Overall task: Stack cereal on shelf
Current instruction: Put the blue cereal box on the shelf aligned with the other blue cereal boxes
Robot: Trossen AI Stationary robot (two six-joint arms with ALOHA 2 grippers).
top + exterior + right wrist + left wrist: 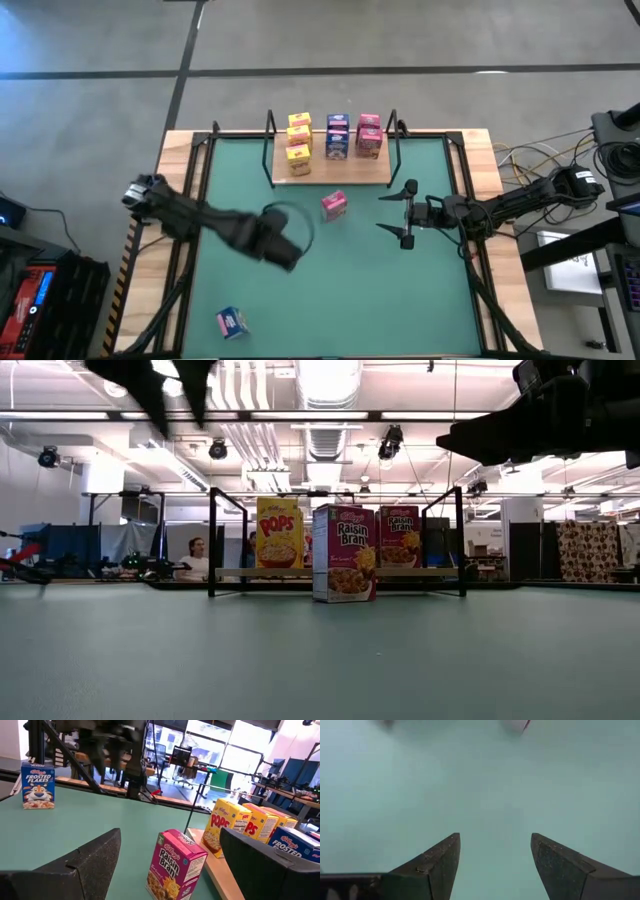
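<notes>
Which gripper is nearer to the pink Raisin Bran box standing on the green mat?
Right. The right gripper, open, sits just beside the pink Raisin Bran box; the left gripper hovers slightly farther off.

- Bright, even light from ceiling strips (325,380), glaring at top centre of the low view.
- Left arm (240,232) motion-blurred; left wrist view soft at its upper edge.

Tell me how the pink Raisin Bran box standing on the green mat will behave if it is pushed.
The pink Raisin Bran box stands upright, taller than deep, so a high push probably tips it. It looks like thin cardboard, likely light and easily dented. The open right pincer should squeeze gently.
</notes>
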